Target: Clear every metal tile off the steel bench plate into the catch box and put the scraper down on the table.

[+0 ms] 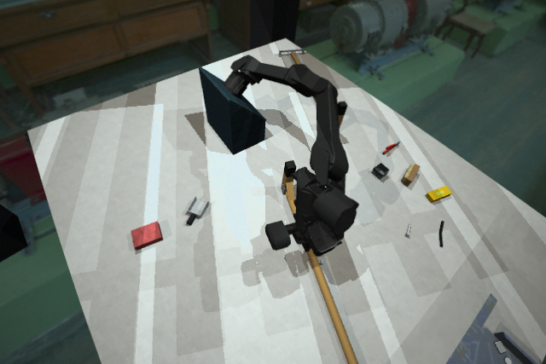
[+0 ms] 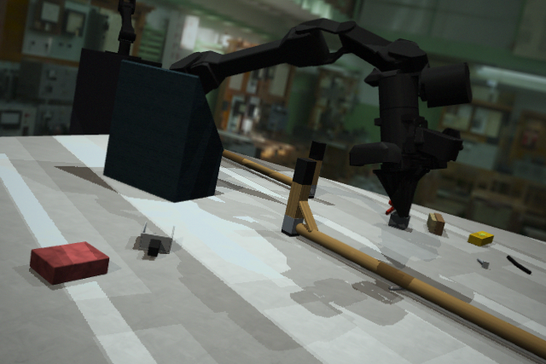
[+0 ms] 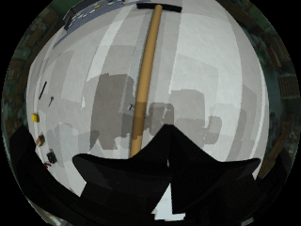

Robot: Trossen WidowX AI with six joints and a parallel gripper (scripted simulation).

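In the top view, the blue-gray plate is cut off by the near right edge; the middle of the long wooden pole is hidden beneath the arm.

Pale light striped the tabletop; shadows overlapped, hard-edged; the dim room behind blurred; the wrist view bulged, its corners black.

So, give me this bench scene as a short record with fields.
end effector: closed, nothing gripped
long scraper: lying on table, wooden handle, dark blade at one end
steel bench plate: partly in top view, at lower right
metal tiles: some still on plate, count unclear
red block: on table
yellow block: on table, opposite side of scraper
task status: unfinished
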